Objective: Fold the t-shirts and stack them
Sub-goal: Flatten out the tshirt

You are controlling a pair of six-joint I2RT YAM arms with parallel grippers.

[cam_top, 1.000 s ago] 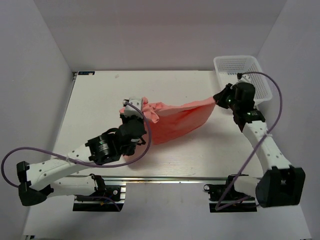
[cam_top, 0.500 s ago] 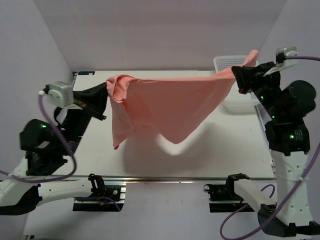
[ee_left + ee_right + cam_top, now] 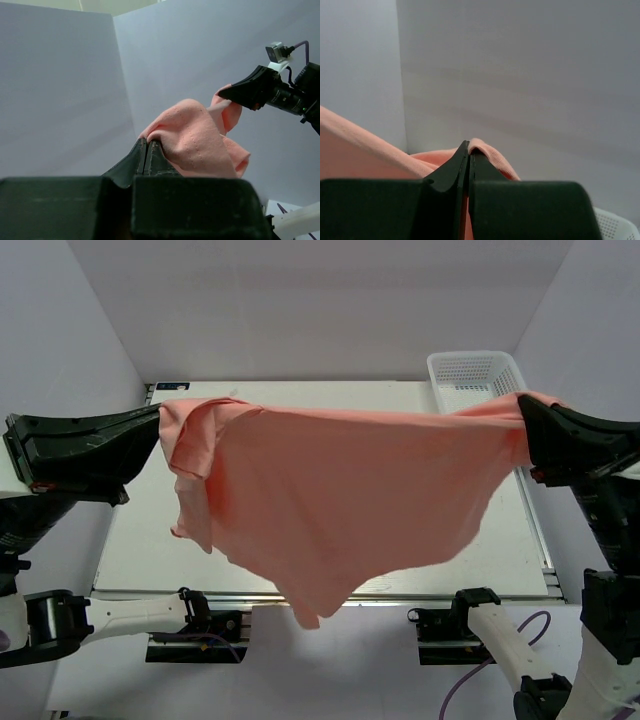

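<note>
A salmon-pink t-shirt [image 3: 340,490] hangs spread out in the air between both arms, high above the table. Its lower edge sags to a point near the table's front rail. My left gripper [image 3: 157,425] is shut on the shirt's left end, where a sleeve droops down. In the left wrist view the cloth [image 3: 195,140] bunches over the closed left gripper [image 3: 148,142]. My right gripper [image 3: 522,420] is shut on the shirt's right end. Seen from the right wrist, a fold of the cloth [image 3: 490,152] drapes over the closed right gripper [image 3: 469,144].
A white mesh basket [image 3: 475,375] stands at the table's back right corner, partly behind the shirt. The white table [image 3: 140,530] lies below, with a metal rail along its front edge. Grey walls enclose the left, back and right sides.
Both arms have risen from near the table and spread wide apart. The shirt came up off the table as a bunched strip and now hangs stretched open between them.
</note>
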